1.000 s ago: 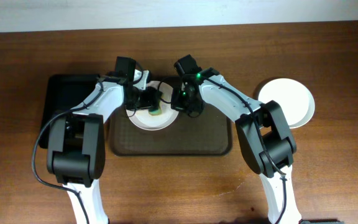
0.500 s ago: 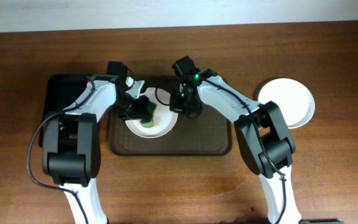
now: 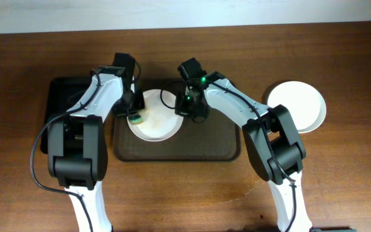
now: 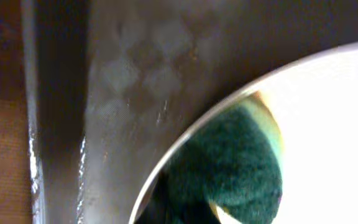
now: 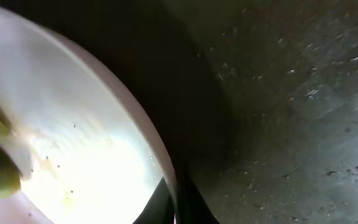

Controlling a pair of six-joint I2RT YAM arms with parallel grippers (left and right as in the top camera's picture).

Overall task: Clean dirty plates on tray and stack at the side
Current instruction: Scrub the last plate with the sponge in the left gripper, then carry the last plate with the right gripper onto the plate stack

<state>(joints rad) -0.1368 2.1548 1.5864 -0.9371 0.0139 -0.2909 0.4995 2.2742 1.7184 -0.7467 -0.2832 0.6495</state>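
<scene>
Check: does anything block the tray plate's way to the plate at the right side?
No loose thing does. Between the tray plate and the side plate lie only the tray rim and bare table; the right arm itself spans that stretch.

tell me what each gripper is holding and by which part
Left gripper: a green and yellow sponge, pressed on the plate at its left edge; the exact grip spot is hidden. Right gripper: apparently that plate's right rim.

**Both arms reach inward, grippers low**

Left arm [image 3: 102,96] folded forward, wrist turned in. Its gripper [image 3: 134,115] points down, clamped on sponge [image 3: 136,118]. Right arm [image 3: 237,106] angled inward, gripper [image 3: 187,111] pinching plate [image 3: 160,125] rim. Fingers not clear in either wrist view.
</scene>
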